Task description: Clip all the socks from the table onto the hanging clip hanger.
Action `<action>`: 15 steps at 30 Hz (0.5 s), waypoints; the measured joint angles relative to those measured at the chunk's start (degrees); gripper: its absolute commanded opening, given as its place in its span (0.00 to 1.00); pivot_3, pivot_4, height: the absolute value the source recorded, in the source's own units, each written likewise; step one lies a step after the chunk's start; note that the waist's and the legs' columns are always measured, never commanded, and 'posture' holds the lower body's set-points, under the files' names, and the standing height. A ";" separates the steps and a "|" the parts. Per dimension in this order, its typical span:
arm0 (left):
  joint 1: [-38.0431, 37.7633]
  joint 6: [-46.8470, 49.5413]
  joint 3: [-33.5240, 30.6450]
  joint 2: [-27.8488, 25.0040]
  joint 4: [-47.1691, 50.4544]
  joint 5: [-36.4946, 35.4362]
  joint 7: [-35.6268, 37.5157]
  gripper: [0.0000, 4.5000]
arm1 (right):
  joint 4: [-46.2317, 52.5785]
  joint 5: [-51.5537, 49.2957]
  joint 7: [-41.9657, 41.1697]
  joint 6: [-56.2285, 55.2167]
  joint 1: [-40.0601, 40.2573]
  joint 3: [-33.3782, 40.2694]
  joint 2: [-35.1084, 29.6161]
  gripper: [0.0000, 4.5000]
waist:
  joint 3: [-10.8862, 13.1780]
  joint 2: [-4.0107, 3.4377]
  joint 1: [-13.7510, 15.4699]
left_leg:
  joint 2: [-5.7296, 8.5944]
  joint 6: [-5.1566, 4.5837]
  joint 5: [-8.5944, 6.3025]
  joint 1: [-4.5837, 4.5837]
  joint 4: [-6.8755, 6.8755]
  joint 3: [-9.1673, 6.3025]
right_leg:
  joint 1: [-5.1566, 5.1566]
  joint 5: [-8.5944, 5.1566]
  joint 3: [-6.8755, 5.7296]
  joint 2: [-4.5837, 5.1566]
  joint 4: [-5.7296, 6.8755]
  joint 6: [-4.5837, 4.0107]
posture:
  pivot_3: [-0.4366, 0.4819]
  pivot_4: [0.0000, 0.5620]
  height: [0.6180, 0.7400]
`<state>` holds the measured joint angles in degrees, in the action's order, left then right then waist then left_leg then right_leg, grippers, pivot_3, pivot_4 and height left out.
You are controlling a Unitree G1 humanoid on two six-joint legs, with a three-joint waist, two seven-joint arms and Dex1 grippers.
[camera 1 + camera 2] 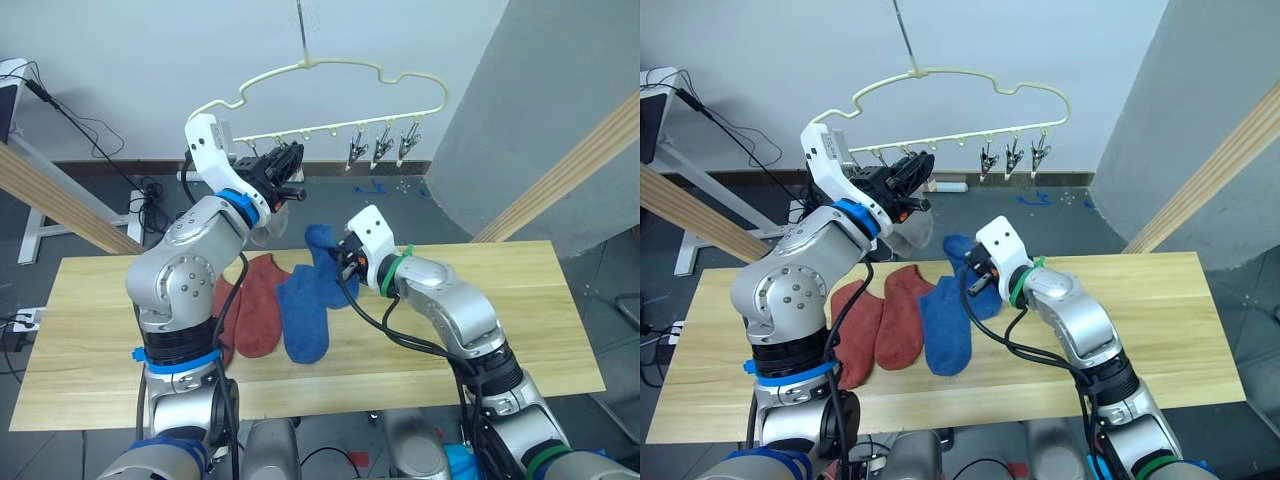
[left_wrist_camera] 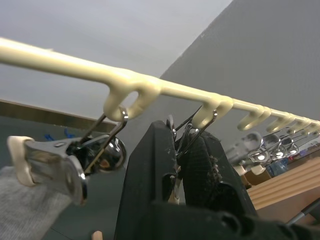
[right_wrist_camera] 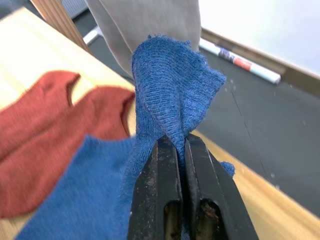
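Left end effector raised to clip hanger, fingers pinching silver clip. Right end effector low, pinching blue sock lifted off table below clip hanger

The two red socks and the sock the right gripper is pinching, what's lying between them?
A blue sock lies flat between the red socks and the pinched blue sock held by the right gripper, seen in both eye views.

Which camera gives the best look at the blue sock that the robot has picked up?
The right wrist view: the blue sock fills it, pinched between the right gripper's shut jaws. Both eye views show it smaller, half hidden behind that gripper. The left wrist view faces the clip hanger.
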<state>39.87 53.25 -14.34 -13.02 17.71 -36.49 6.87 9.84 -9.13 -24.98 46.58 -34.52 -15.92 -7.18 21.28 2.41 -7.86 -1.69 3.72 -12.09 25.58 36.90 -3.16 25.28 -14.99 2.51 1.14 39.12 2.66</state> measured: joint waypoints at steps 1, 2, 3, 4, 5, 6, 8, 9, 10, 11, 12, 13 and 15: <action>0.00 0.10 -0.02 -0.18 0.00 -0.20 0.00 0.07 | 0.00 -0.22 -0.03 -0.33 -1.03 0.51 0.39 0.01 | 0.00 0.00 0.02 | 0.00 0.00 0.00 0.00 0.01 -0.01 | -0.01 0.01 -0.01 0.00 0.00 0.00 | 0.24 0.65 1.00; 0.00 0.10 -0.06 -0.29 0.00 -0.40 0.01 0.07 | 0.00 -0.56 -0.04 -0.75 -1.84 0.93 0.67 0.01 | 0.00 0.00 0.06 | 0.00 0.00 0.00 0.00 0.01 -0.02 | -0.01 0.01 -0.02 0.00 0.00 0.00 | 0.24 0.65 1.00; 0.00 0.10 -0.10 -0.34 0.00 -0.49 0.01 0.07 | 0.00 -0.76 -0.05 -1.09 -2.51 1.23 0.96 0.01 | 0.00 0.00 0.09 | 0.00 0.00 0.00 0.00 0.02 -0.02 | -0.01 0.01 -0.02 0.00 -0.01 0.00 | 0.24 0.64 1.00; 0.00 0.10 -0.10 -0.36 0.00 -0.58 0.01 0.07 | 0.00 -1.10 -0.05 -1.28 -2.98 1.32 1.19 0.01 | 0.00 0.00 0.11 | 0.01 0.00 0.00 0.00 0.02 -0.02 | -0.02 0.01 -0.02 0.01 -0.02 0.00 | 0.24 0.64 1.00; 0.00 0.10 -0.09 -0.42 0.00 -0.69 0.01 0.07 | -0.02 -1.18 -0.05 -1.32 -3.31 1.34 1.52 0.01 | 0.00 0.00 0.11 | 0.01 0.00 0.00 0.00 0.02 -0.01 | -0.02 0.01 -0.02 0.01 -0.02 0.00 | 0.24 0.64 1.00; 0.00 0.10 -0.09 -0.44 0.00 -0.75 0.01 0.07 | -0.07 -1.22 -0.08 -1.33 -3.56 1.33 1.82 0.01 | 0.00 0.00 0.13 | 0.01 0.00 0.00 0.01 0.01 -0.01 | -0.01 0.01 -0.01 0.02 -0.02 0.00 | 0.24 0.64 1.00; 0.00 0.09 -0.09 -0.49 -0.02 -0.80 0.00 0.07 | -0.12 -1.27 -0.17 -1.33 -4.29 1.34 1.98 0.01 | 0.00 0.00 0.19 | 0.01 0.00 0.00 0.01 0.01 0.00 | -0.01 0.02 -0.01 0.03 -0.03 0.00 | 0.24 0.64 1.00; 0.00 0.09 -0.09 -0.53 -0.02 -0.85 0.00 0.07 | -0.12 -1.31 -0.27 -1.33 -4.77 1.43 1.99 0.01 | 0.00 0.00 0.22 | 0.01 0.00 0.00 0.01 0.01 0.00 | -0.01 0.02 -0.02 0.03 -0.02 0.00 | 0.24 0.64 1.00; -0.01 0.09 -0.09 -0.56 -0.02 -0.92 0.00 0.07 | -0.12 -1.37 -0.40 -1.33 -5.11 1.54 2.02 0.01 | 0.00 0.00 0.23 | 0.01 0.00 0.00 0.01 0.01 0.00 | -0.01 0.02 -0.02 0.03 -0.02 0.00 | 0.24 0.64 1.00; -0.04 0.09 -0.09 -0.59 -0.02 -1.01 0.01 0.07 | -0.12 -1.54 -0.51 -1.33 -5.53 1.67 2.06 0.01 | 0.00 0.00 0.23 | 0.01 0.00 0.00 0.01 0.01 -0.01 | 0.00 0.02 -0.02 0.03 -0.01 0.00 | 0.24 0.64 1.00; -0.13 0.09 -0.09 -0.60 -0.02 -1.14 0.01 0.07 | -0.12 -1.74 -0.71 -1.33 -5.95 1.78 2.07 0.01 | -0.01 0.00 0.22 | 0.01 0.00 0.00 0.01 0.01 -0.01 | -0.01 0.02 -0.02 0.03 -0.01 0.00 | 0.24 0.64 1.00; -0.29 0.09 -0.09 -0.60 -0.02 -1.30 0.01 0.07 | -0.12 -1.81 -0.92 -1.33 -6.42 1.86 2.08 0.01 | -0.01 0.00 0.20 | 0.01 0.00 0.00 0.01 0.01 -0.01 | -0.01 0.02 -0.02 0.03 -0.01 0.00 | 0.24 0.64 1.00; -0.68 0.09 -0.08 -0.59 -0.02 -1.53 0.02 0.07 | -0.12 -2.26 -1.00 -1.33 -6.77 2.23 2.11 0.01 | -0.01 0.00 0.21 | 0.01 0.00 0.00 0.01 0.02 -0.01 | -0.01 0.02 -0.02 0.03 -0.01 -0.01 | 0.23 0.63 1.00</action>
<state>39.19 53.34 -14.42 -13.62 17.69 -38.02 6.89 9.72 -11.38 -25.98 45.25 -41.28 -13.69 -5.07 21.27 2.41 -7.65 -1.69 3.72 -12.09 25.59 36.92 -3.17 25.28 -14.97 2.48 1.17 39.11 2.65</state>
